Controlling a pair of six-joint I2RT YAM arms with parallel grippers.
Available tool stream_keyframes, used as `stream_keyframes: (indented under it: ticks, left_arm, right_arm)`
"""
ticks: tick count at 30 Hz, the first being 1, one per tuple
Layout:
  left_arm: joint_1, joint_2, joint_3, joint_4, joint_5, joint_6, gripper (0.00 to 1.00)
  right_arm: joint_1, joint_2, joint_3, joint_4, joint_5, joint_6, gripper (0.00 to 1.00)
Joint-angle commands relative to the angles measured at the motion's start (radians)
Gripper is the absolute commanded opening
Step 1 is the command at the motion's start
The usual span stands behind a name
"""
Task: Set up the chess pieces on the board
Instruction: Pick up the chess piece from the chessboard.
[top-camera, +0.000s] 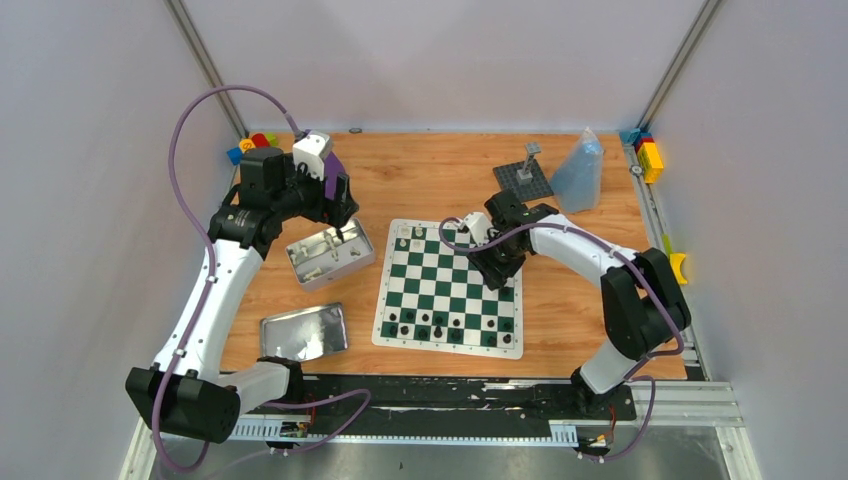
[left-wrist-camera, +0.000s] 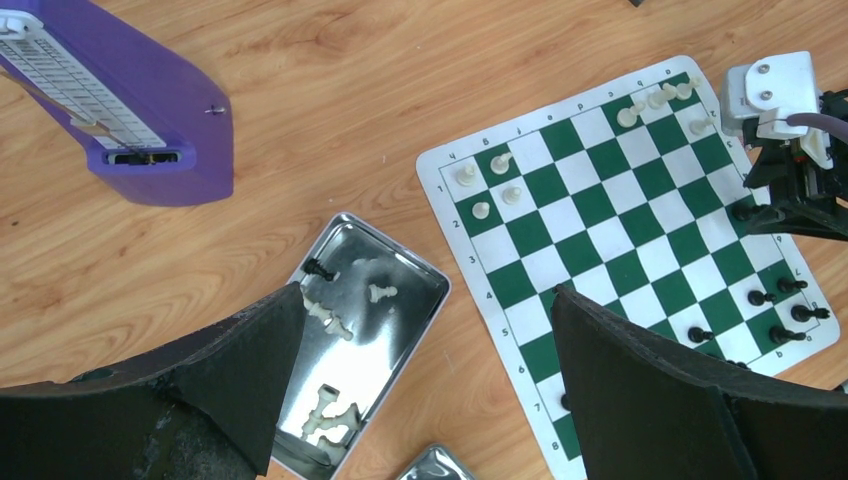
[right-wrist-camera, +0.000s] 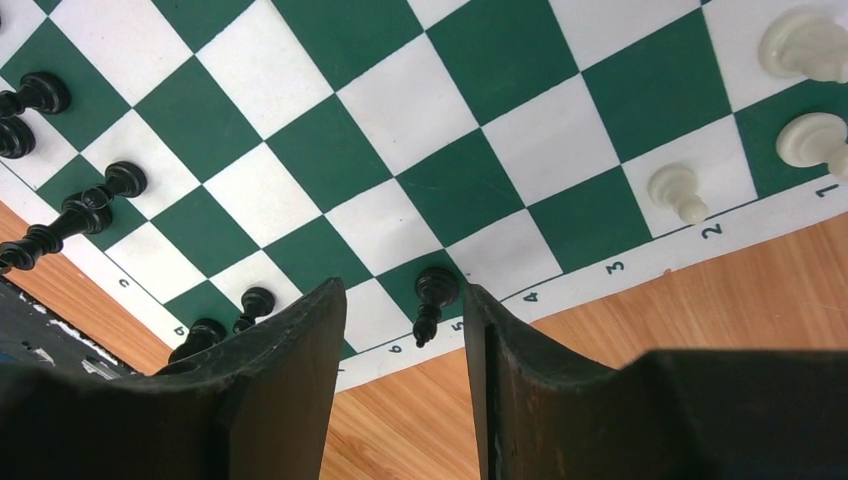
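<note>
Right gripper (right-wrist-camera: 403, 292): low over the flat green-and-white checkered board (top-camera: 432, 285), at its right-centre in the top view. Jaws spread, not pinching. A small black plastic pawn (right-wrist-camera: 437, 288) stands between the fingers (right-wrist-camera: 300, 370) on an edge square by the "5" label, close to the right-hand finger. Can't tell if it touches.

Left gripper (left-wrist-camera: 425, 300): jaws wide apart, nothing held, hovering over the open shiny rectangular metal tin (left-wrist-camera: 425, 268), which sits on the wooden table (top-camera: 430, 175) just left of the board.

Chess pieces:
- Black chess pieces (top-camera: 440, 330) in a loose row along the board's bottom edge in the top view.
- White chess pieces (left-wrist-camera: 500, 162) in two small clusters along the opposite edge, one at each corner. In the left wrist view these are at upper centre and upper right.
- Loose white pieces (left-wrist-camera: 330, 315) lie tipped over in the tin, plus one black piece (left-wrist-camera: 318, 268).

The flat shiny metal lid (top-camera: 303, 332) lies at lower left of the top view, apart from the tin and the board.
</note>
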Motion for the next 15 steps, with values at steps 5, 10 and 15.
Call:
stream_keyframes:
  ticks: [5, 10, 15]
  left_arm:
    - [0.003, -0.008, -0.006, 0.043, 0.008, 0.024, 1.0]
    - [0.003, -0.01, -0.007, 0.043, 0.012, 0.024, 1.0]
    - [0.003, -0.011, -0.009, 0.043, 0.012, 0.025, 1.0]
  right_arm:
    - [-0.016, -0.043, -0.033, 0.038, 0.025, 0.008, 0.43]
    - [-0.025, -0.044, -0.046, 0.037, 0.027, 0.004, 0.41]
    - [-0.027, -0.046, -0.06, 0.038, 0.028, 0.001, 0.37]
